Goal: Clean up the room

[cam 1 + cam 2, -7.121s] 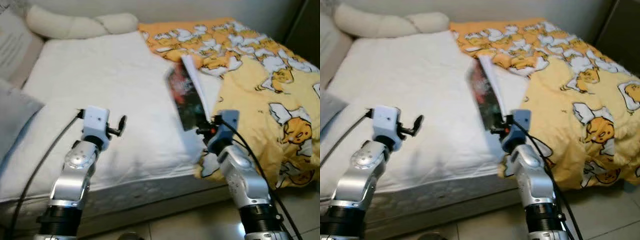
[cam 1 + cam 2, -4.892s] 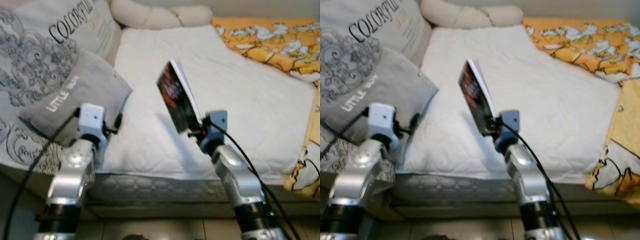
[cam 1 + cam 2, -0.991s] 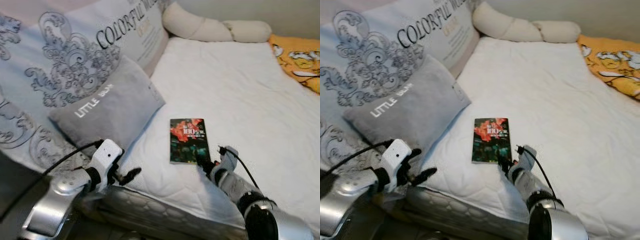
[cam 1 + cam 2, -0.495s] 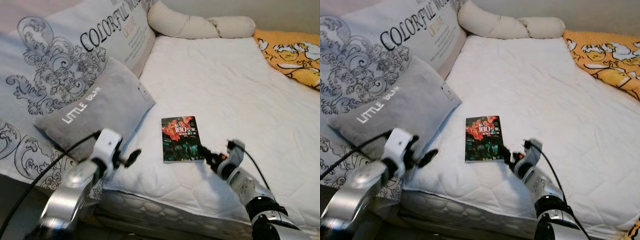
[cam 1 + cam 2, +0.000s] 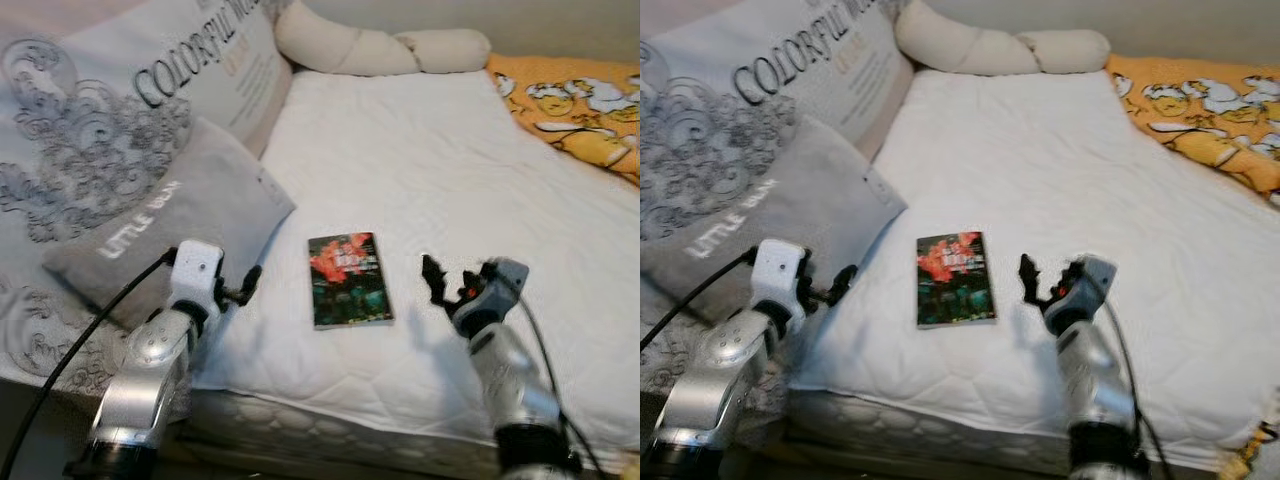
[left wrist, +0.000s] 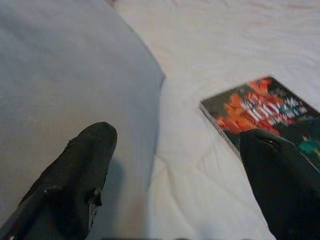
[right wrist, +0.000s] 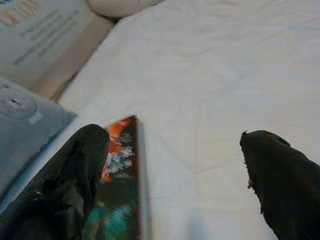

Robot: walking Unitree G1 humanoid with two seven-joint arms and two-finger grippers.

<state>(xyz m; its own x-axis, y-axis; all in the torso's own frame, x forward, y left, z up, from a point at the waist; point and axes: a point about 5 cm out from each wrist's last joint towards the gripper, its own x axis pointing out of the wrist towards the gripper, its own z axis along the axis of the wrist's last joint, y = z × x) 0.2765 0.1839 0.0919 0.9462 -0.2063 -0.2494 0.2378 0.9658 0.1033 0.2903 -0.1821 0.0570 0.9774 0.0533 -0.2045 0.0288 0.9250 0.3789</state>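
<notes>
A dark paperback book with a red-orange cover picture lies flat on the white mattress, near its front edge. My right gripper hovers just right of the book, open and holding nothing. In the right wrist view its fingers stand wide apart, with the book beside one of them. My left gripper is open at the corner of the small grey pillow, left of the book. The left wrist view has that pillow on one side and the book on the other.
A large grey patterned pillow leans behind the small one. A cream bolster lies along the head of the bed. A yellow duck-print duvet is bunched at the far right. The mattress front edge is just below both arms.
The book, earlier held upright in my right gripper, now lies flat on the mattress. My right gripper has let go and drawn back to the right. The camera has shifted slightly.
</notes>
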